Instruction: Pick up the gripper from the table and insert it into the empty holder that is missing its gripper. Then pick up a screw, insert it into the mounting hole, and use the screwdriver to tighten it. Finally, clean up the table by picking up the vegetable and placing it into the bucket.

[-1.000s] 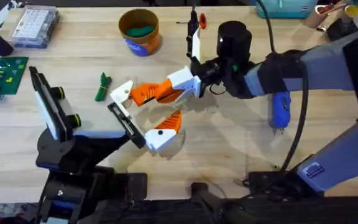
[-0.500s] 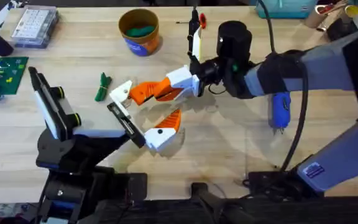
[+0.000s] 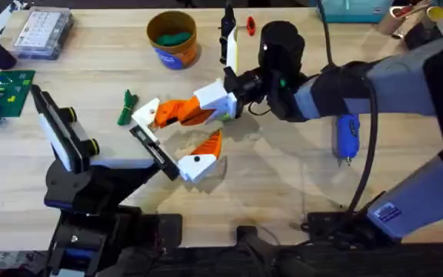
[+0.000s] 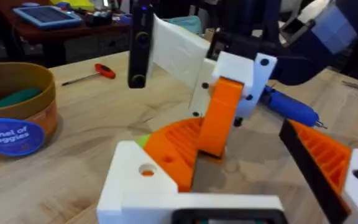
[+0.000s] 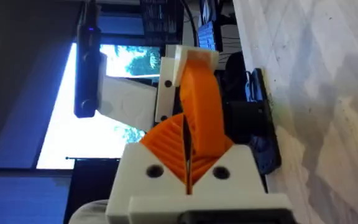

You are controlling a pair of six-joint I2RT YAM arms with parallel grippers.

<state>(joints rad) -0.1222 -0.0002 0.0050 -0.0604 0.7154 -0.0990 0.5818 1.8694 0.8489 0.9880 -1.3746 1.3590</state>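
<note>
My right gripper (image 3: 171, 115) is shut, its orange fingers holding the loose orange gripper at the far holder of my left gripper (image 3: 191, 131), which stands wide open around them. In the left wrist view a sliver of something lime-green shows beside that orange gripper, under the right gripper (image 4: 210, 146). The dark green vegetable (image 3: 127, 108) lies on the table just left of both grippers. At the far side stands the brown bucket (image 3: 172, 52) with something green inside. The blue screwdriver (image 3: 347, 136) lies on the right. The holder and the screws are not clear to me.
A red-handled tool (image 3: 249, 24) lies at the far edge. A clear plastic box (image 3: 43, 32) and a green board (image 3: 3, 88) sit at the far left. A black cylinder (image 3: 281, 42) is part of the right arm.
The right gripper has slid left and slightly toward the far edge, staying shut. The left gripper has shifted a little the same way and stays open.
</note>
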